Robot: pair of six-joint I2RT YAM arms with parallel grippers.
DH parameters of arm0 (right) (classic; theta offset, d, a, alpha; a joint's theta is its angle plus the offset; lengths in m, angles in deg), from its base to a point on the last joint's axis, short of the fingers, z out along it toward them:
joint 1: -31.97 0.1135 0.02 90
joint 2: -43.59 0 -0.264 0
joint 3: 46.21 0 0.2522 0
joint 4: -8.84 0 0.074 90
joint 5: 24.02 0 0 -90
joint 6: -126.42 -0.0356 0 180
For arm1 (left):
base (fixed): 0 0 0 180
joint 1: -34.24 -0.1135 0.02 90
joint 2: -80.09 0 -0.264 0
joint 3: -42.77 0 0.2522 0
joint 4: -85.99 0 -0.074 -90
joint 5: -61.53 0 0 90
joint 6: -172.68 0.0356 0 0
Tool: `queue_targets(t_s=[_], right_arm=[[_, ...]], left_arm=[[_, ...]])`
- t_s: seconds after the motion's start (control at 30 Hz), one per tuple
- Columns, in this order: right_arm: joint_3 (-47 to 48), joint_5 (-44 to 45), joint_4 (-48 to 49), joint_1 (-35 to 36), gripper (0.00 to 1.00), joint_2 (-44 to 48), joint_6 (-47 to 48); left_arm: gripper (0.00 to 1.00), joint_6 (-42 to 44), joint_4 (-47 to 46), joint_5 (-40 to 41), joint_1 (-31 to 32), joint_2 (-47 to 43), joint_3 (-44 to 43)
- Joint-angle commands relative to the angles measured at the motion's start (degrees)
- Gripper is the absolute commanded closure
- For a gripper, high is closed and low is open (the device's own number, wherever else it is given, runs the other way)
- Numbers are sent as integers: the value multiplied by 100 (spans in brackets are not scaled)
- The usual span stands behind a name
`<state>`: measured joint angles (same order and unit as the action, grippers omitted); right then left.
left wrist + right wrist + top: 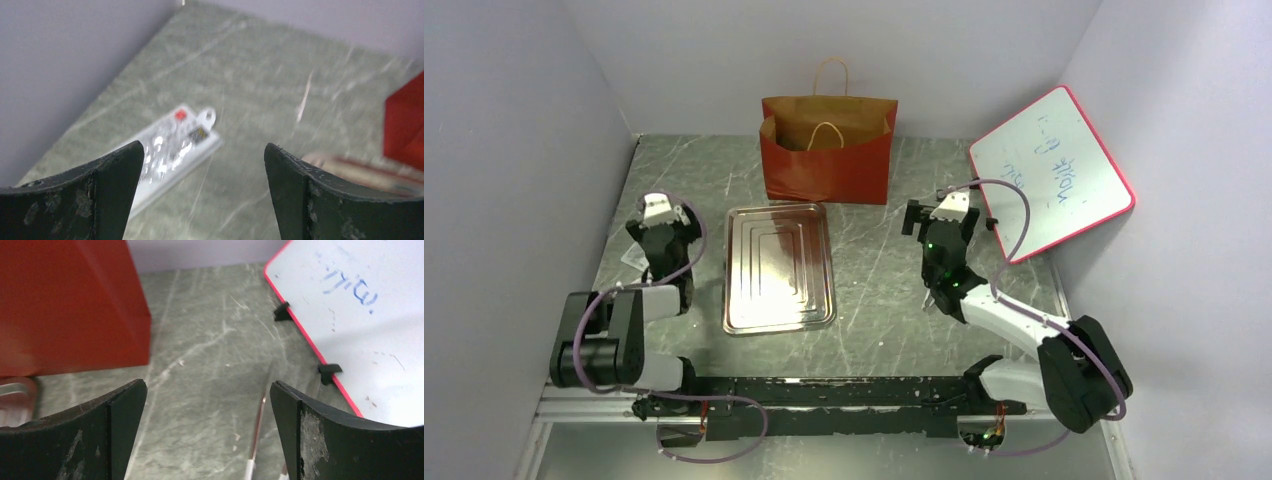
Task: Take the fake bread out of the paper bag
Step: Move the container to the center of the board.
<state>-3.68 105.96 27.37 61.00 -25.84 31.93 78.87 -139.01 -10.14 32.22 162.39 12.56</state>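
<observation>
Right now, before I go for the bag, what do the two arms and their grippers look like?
The left arm and right arm are black with white link shells; a thin purple cable loops along each. The right arm shows small green lights. The left gripper and right gripper have broad black fingers, scuffed grey, and white housings.

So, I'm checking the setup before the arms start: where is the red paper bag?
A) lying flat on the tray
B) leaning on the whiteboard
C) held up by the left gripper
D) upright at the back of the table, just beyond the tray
D: the top view shows the paper bag standing upright at the back of the table, just past the far end of the tray and apart from the whiteboard.
</observation>
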Motion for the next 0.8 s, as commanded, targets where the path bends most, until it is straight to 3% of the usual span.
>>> queue_targets(t_s=[0.0,0.13,0.3,0.43,0.5,0.63,0.77], right_arm=[[69,-64,685,228,0,404,285],[60,-1002,791,199,0,679,86],[812,-938,-337,178,0,556,-394],[985,-952,-868,80,0,525,-632],[1161,-429,-1386,69,0,387,-829],[1647,999,-3027,36,0,-21,-1952],[1802,1265,-4135,40,0,-260,-2790]], left_arm=[[5,-1191,1564,336,8,-908,-756],[5,-1885,2026,-1071,-68,-1505,-1113],[5,-1917,2921,-1724,71,-1736,-1573],[5,-1429,3878,-890,841,-1887,-2022],[5,-1356,4365,-368,1325,-1870,-2247],[5,-1640,5406,347,2033,-1579,-2645],[5,-2224,6328,626,2310,-1291,-2990]])
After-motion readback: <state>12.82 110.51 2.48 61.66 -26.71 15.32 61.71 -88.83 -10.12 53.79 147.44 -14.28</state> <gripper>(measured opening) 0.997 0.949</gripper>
